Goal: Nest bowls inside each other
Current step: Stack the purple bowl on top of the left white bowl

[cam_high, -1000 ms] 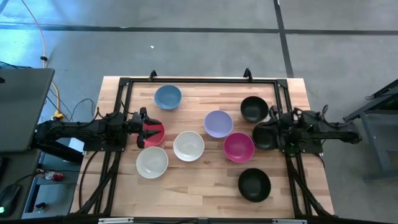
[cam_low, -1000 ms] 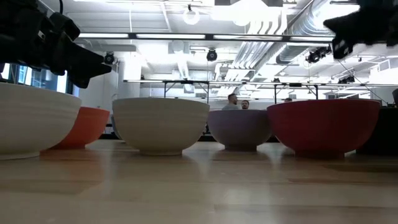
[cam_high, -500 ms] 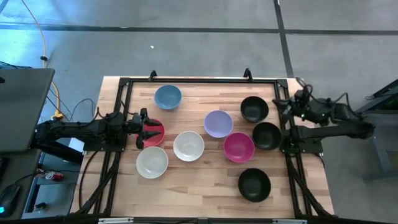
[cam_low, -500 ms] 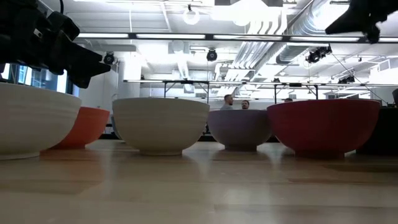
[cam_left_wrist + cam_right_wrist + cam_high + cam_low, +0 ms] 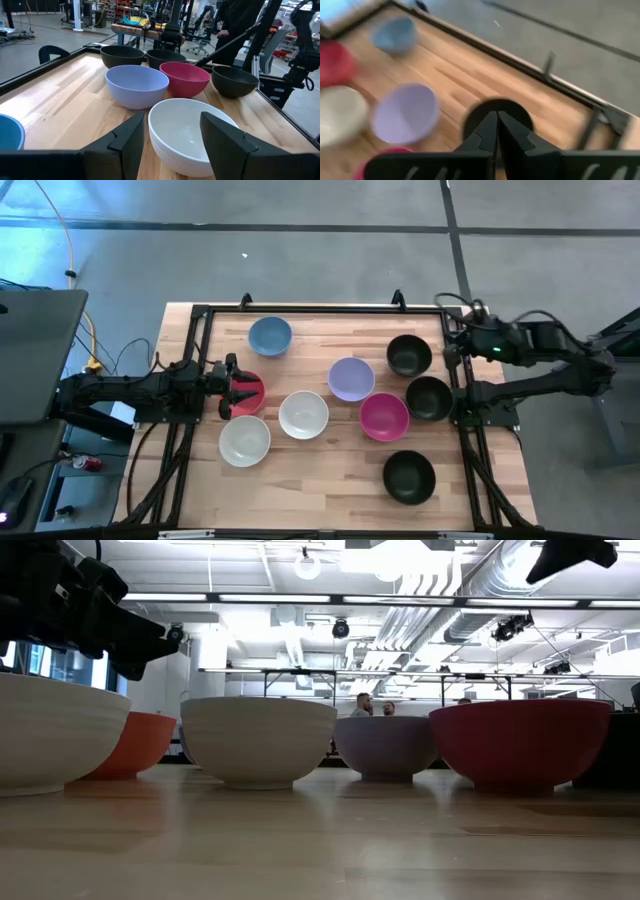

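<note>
Matt smooth bowls [image 5: 137, 86], pale wooden table [image 5: 330, 470]

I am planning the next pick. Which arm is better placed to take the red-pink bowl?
Probably the left. The left gripper hangs right at the red-pink bowl, fingers open. The right gripper is at the table's opposite edge by the black bowl, fingers shut.

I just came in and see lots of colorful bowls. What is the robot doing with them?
It is meant to nest the bowls, but all nine still sit apart on the table. The left gripper is open over the red-pink bowl. The right gripper, shut and empty, is up by the table's right edge, near the farthest black bowl.
</note>
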